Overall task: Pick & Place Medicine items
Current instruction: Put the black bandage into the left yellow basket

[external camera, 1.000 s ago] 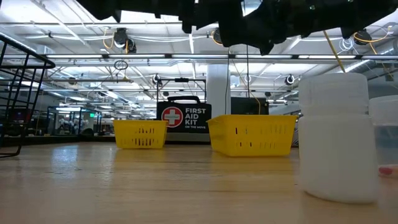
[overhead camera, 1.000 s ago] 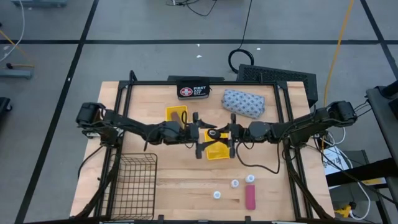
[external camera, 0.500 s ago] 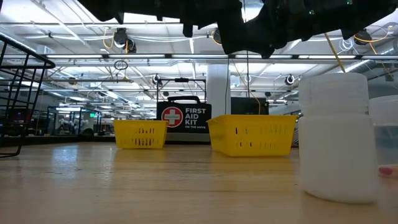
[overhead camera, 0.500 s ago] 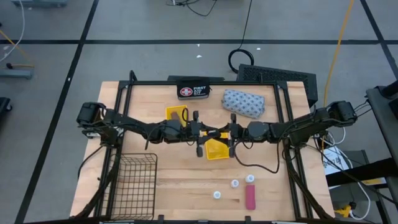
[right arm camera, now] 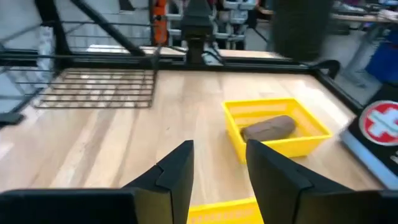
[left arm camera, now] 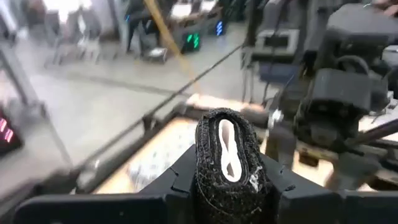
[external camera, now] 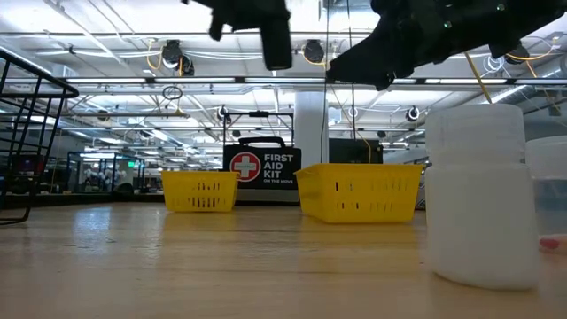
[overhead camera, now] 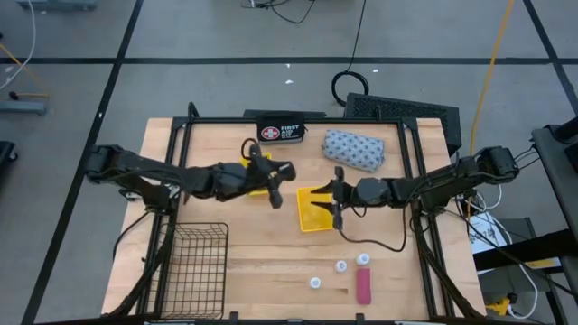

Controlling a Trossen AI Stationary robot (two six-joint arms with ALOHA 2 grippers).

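Since the left end effector (overhead camera: 276, 183), closed on the small black block (left arm camera: 227, 163), hangs between both yellow trays (overhead camera: 315, 208), the open, empty right end effector (overhead camera: 336, 203) waits beside.

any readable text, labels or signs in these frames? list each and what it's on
"FIRST AID KIT", beside a white cross on a red disc: black case, low view.
Smaller line under it on the case: too small to read.
Same lettering on the case from above, high view: too small to read.
Red disc with a white cross, right wrist view: no words legible.
Nothing readable on the yellow trays or white container.
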